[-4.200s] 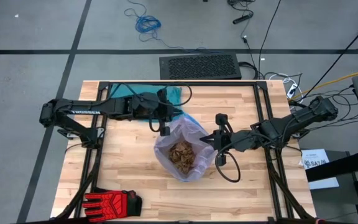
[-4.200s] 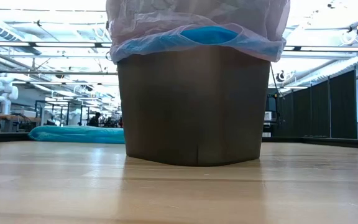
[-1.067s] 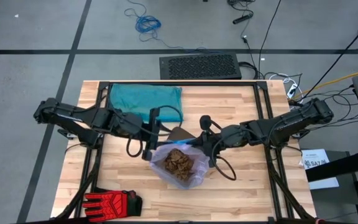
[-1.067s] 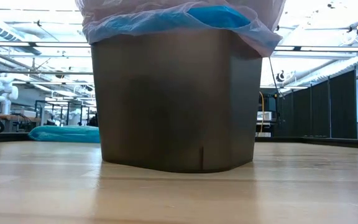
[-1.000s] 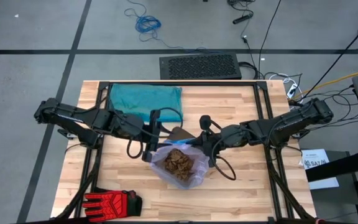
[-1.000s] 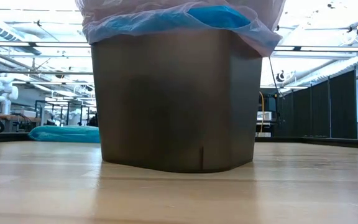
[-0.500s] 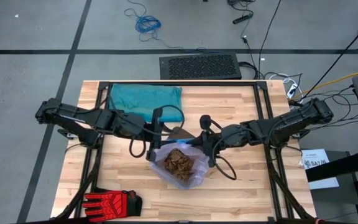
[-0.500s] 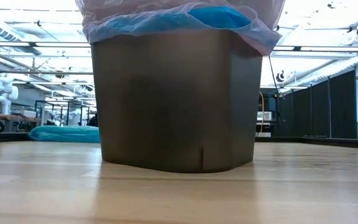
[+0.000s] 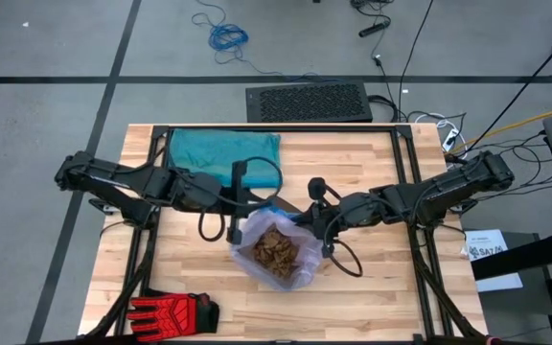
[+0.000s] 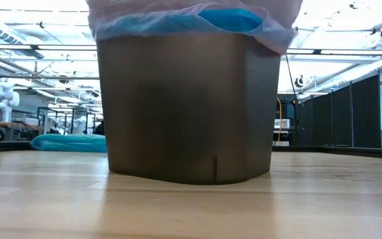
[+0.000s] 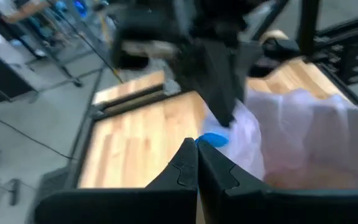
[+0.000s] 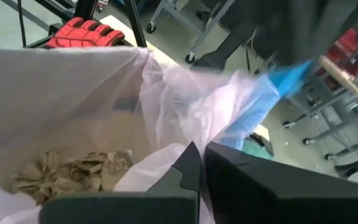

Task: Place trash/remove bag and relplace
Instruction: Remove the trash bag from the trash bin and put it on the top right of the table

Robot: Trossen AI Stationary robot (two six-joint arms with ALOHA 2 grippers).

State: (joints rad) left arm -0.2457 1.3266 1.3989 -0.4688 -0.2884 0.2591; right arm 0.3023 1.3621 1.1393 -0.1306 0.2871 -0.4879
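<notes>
The bag (image 9: pixel 274 251), a pale lilac liner with a blue rim, sits in a dark bin (image 10: pixel 188 109) at the table's middle. Its rim folds over the bin's top (image 10: pixel 197 23). Tan paper trash (image 9: pixel 274 249) fills its bottom and also shows in the right wrist view as the trash (image 12: pixel 73 171). My left gripper (image 9: pixel 248 205) is shut at the bag's far-left rim. My right gripper (image 9: pixel 309 223) is shut at its right rim. The teal replacement bag (image 9: pixel 223 150) lies flat near the table's far edge. My left gripper (image 11: pixel 196 147) pinches the bag's blue rim (image 11: pixel 213 139) at its fingertips, coming level from the table's left. The rim is raised above the bin, and the film (image 11: pixel 291 137) hangs slack beyond it. My right gripper (image 12: pixel 202 152) pinches the lilac film of the bag's right rim (image 12: pixel 182 138), coming from the table's right and slanting down. From there the blue rim (image 12: pixel 284 78) runs stretched toward the other gripper.
A red-and-black glove (image 9: pixel 171 311) lies at the table's near-left corner. A black frame (image 9: pixel 276 128) runs along the table's far edge and sides. Bare wood lies near and to the right of the bin.
My left gripper has moved a little toward the table's near edge, staying shut on the blue rim. The bag's left rim has drawn up slightly with it. The bin and my right gripper have kept still.
</notes>
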